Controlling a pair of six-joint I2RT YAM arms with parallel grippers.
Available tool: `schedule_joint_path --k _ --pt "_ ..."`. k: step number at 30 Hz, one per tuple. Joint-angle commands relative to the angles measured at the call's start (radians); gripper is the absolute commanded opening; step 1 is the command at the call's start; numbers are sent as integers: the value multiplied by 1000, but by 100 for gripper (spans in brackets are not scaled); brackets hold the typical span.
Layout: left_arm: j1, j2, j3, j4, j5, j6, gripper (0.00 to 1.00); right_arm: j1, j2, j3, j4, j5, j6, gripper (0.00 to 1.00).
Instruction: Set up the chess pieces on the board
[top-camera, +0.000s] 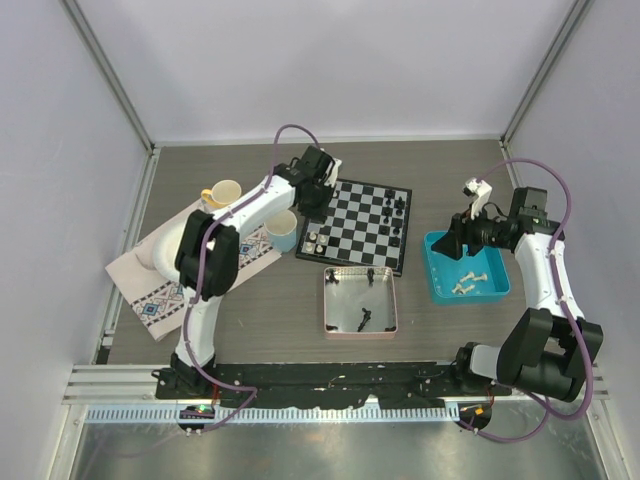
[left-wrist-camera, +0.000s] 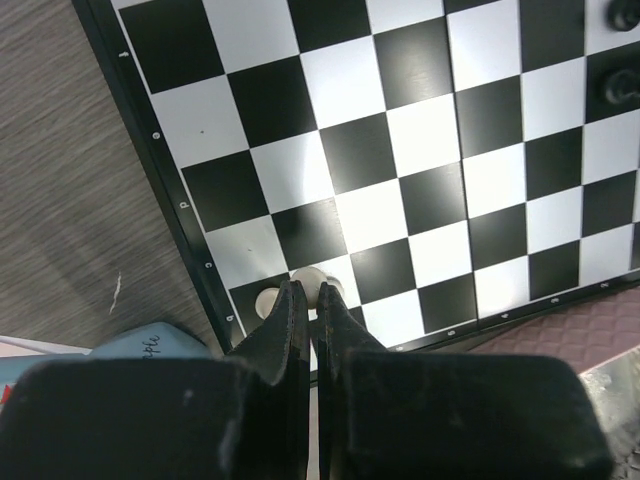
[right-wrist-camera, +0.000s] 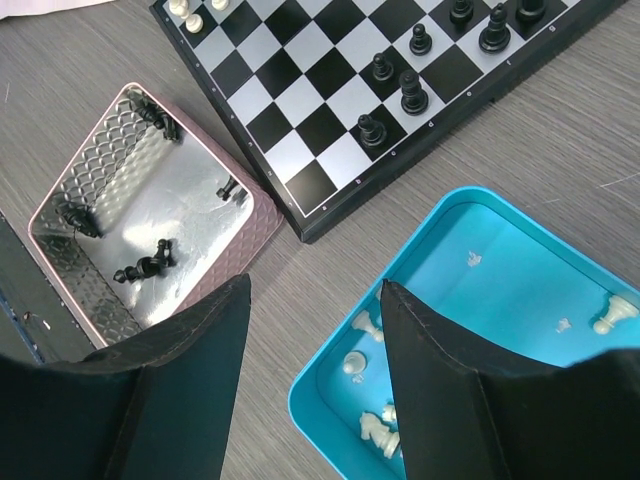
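The board (top-camera: 372, 240) lies mid-table. My left gripper (top-camera: 316, 212) hangs over its left side. In the left wrist view its fingers (left-wrist-camera: 292, 310) are shut on an off-white chess piece (left-wrist-camera: 308, 281), with a second off-white piece (left-wrist-camera: 267, 301) just left of it on the board (left-wrist-camera: 420, 150). Several black pieces (right-wrist-camera: 413, 92) stand along the board's right side. My right gripper (right-wrist-camera: 315, 300) is open and empty above the table, at the left edge of the blue tray (right-wrist-camera: 330, 400), which holds several off-white pieces (right-wrist-camera: 355, 362).
A pink tray (top-camera: 327, 300) in front of the board holds several black pieces (right-wrist-camera: 145, 268). A yellow cup (top-camera: 222, 194) and a pale blue cup (top-camera: 283, 230) stand left of the board beside a patterned cloth (top-camera: 160, 290). White walls enclose the table.
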Motion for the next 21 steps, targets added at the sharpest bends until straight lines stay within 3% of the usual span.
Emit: schedule_joint_path --k 1,21 --pt "-3 7 55 -19 -33 39 0 -12 -1 -3 39 -44 4 60" --pt "-3 99 99 -16 -1 27 2 -23 8 -9 39 -59 -2 60"
